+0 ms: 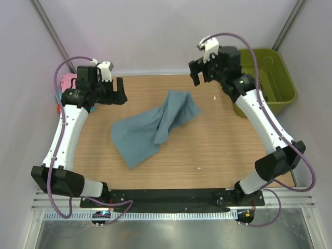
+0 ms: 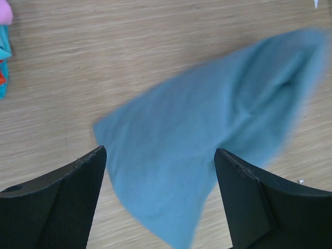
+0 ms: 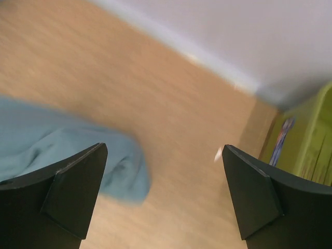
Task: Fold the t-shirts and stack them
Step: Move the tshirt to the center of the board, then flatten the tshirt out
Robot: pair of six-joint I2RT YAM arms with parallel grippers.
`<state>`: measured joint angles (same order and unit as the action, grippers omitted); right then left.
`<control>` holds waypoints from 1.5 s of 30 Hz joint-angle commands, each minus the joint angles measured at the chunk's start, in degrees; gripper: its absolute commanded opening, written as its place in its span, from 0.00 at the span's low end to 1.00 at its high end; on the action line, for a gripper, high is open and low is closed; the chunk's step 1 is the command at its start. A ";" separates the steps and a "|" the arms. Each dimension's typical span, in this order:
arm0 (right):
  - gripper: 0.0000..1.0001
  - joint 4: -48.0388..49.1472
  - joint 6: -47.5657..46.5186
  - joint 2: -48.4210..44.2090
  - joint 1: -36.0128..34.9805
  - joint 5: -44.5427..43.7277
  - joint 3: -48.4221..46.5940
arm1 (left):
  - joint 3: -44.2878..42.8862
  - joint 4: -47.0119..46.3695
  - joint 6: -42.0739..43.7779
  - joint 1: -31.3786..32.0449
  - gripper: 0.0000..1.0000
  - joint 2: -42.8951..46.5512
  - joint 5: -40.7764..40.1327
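Blue-grey t-shirt (image 1: 150,132) heaped at centre, bare table (image 1: 223,145) around it, green basket (image 1: 275,78) on far-right corner.

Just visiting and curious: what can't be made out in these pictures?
- Pink and teal cloths, top view: mostly hidden behind the left arm; cut by the left wrist view's edge.
- Blue-grey t-shirt: smeared by motion blur in both wrist views.
- Green basket: its contents, partly behind the right arm.

A t-shirt (image 1: 155,129) lies mid-tabletop (image 1: 218,150). The left tool (image 1: 120,92) hangs to its far left and the right tool (image 1: 199,72) to its far right, both apart from it. A basket (image 1: 282,88) sits on the far-right corner. Other t-shirts (image 1: 66,80) lie at the far-left edge.
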<state>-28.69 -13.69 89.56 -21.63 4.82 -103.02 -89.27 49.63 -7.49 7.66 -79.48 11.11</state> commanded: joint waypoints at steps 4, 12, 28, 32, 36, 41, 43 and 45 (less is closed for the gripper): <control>1.00 -1.01 3.24 -5.96 -0.60 -5.54 14.34 | 6.03 3.19 4.58 -1.16 0.84 4.33 5.76; 1.00 -10.69 -9.94 -8.79 -12.20 10.21 25.05 | 17.73 10.75 14.77 0.07 0.66 7.05 8.40; 0.84 23.53 -29.53 -10.63 -21.26 7.40 55.45 | 22.39 12.61 25.95 6.58 0.73 5.74 -1.79; 0.75 28.25 -31.84 -9.85 -25.91 7.31 60.39 | 22.48 9.79 23.23 5.35 0.74 5.92 -3.73; 0.71 28.34 -29.55 -9.67 -27.41 7.49 60.92 | 22.13 9.17 22.43 4.64 0.75 6.70 -3.73; 0.68 30.80 -27.97 -7.48 -27.68 6.69 61.36 | 21.86 10.05 21.20 3.59 0.75 8.03 -3.03; 0.67 31.14 -27.62 -5.80 -27.77 6.69 61.27 | 21.78 11.01 20.94 3.06 0.75 9.07 -2.68; 0.66 31.67 -27.26 -5.01 -27.77 6.78 61.27 | 21.78 11.46 20.76 2.89 0.75 9.78 -2.24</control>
<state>-1.02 -41.93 83.18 -49.06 11.73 -41.76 -66.72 61.12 14.68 11.16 -72.34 8.16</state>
